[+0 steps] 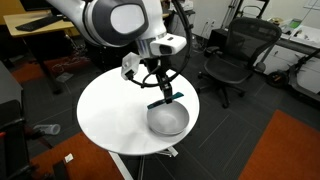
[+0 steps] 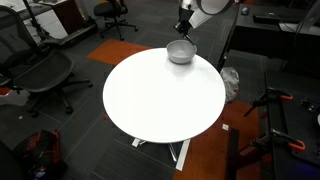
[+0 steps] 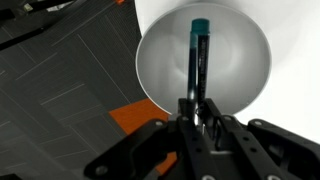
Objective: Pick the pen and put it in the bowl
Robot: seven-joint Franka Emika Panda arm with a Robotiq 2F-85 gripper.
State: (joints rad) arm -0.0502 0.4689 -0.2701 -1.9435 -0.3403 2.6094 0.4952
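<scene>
Pen: held near its middle, teal end pointing away from the wrist camera and down toward the bowl's interior. In the wrist view its far part lies inside the rim outline, close to the middle. The tip does not touch the bottom; in an exterior view the pen appears to hang just above the rim.

Gripper: fingers clamped together on the pen's middle, grip centred, no visible tilt of the pen between them.

Bowl: shiny, empty, upright, standing near the edge of the round white desk.

Step in hand, as judged: release into the bowl. Recommendations:
- Lower a little before opening, so the pen drops a short way and does not bounce off the smooth wall.
- Hold position over the centre; the bowl sits close to the desk edge, so a pen that tips out may roll to the floor.
- Open the fingers fully, then lift straight up, avoiding any knock to the rim.
</scene>
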